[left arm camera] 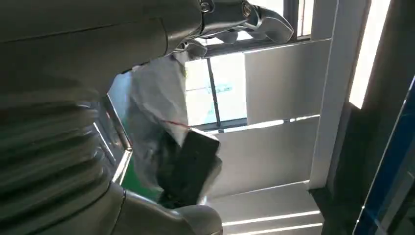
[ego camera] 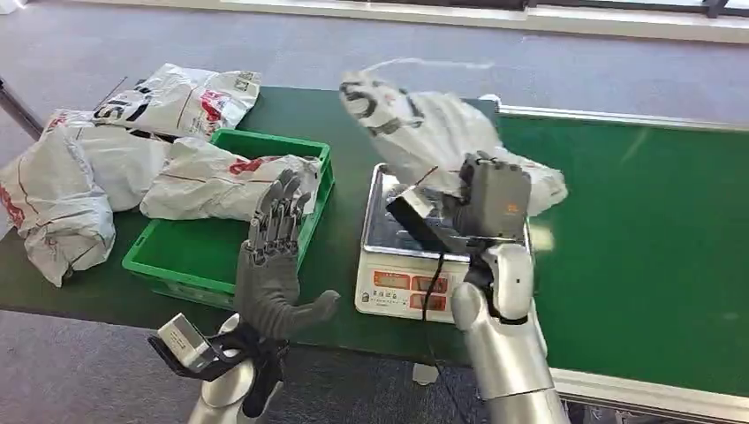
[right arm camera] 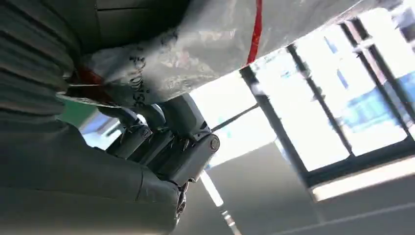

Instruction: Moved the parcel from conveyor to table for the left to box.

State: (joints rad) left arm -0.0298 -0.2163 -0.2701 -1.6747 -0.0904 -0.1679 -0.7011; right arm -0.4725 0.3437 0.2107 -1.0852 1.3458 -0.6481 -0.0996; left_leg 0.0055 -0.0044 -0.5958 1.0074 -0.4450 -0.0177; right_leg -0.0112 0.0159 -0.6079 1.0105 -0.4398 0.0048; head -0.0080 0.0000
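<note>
The robot's right hand (ego camera: 495, 199) grips a white plastic parcel (ego camera: 442, 132), its fingers (right arm camera: 193, 147) curled around the bag's underside, and holds it raised above a white weighing scale (ego camera: 402, 256) near the front edge of the green surface (ego camera: 636, 265). The parcel is blurred in the head view; red and black print shows on its wrinkled wrap. To the right of the scale the green surface runs open and wide, bordered by a pale metal rail (ego camera: 636, 119) along its far side and another along the near edge. The left hand (ego camera: 276, 256) stands upright beside the front right corner of a green crate (ego camera: 172, 261), palm toward the scale, fingers (ego camera: 278, 212) straight and held close together, thumb out to the side, touching nothing. The crate sits just left of the scale. One white parcel (ego camera: 225, 181) lies across the crate's left rim, partly inside it, while the near half of the crate's floor shows bare. More white parcels (ego camera: 79, 168) are heaped behind and left of the crate, reaching the surface's left edge. Grey carpet (ego camera: 353, 44) lies beyond.
</note>
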